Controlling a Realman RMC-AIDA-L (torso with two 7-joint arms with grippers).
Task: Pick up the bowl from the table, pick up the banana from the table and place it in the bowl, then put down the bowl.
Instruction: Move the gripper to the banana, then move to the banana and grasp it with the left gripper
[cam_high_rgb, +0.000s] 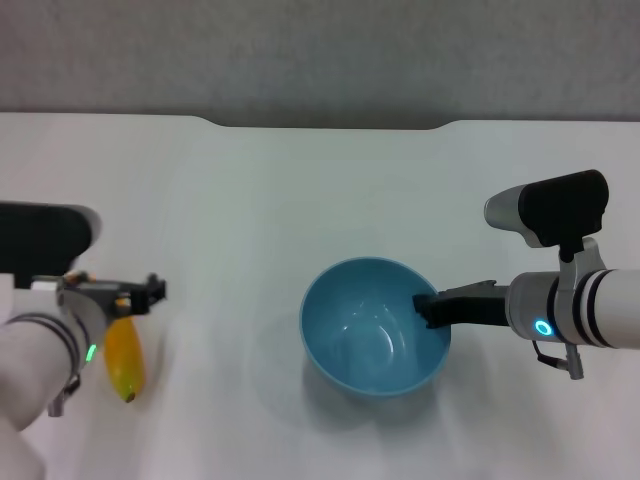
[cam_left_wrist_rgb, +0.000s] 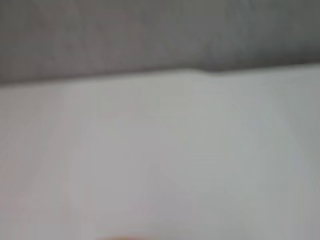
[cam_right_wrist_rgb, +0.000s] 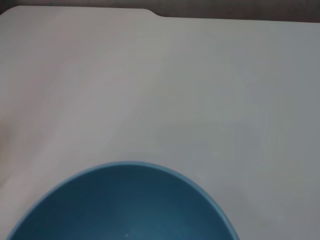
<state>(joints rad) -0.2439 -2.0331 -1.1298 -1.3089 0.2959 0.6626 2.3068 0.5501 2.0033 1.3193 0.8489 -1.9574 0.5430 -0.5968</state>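
The light-blue bowl is at the middle of the white table. My right gripper comes in from the right and is shut on the bowl's right rim, with one black finger inside the rim. The bowl's far rim fills the bottom of the right wrist view. The yellow-orange banana lies at the left, its dark tip toward me. My left gripper is right over the banana's far end and hides it. A thin orange sliver shows at the bottom edge of the left wrist view.
The table's far edge has a shallow notch with a grey wall behind it. Bare white tabletop lies between the banana and the bowl and beyond both.
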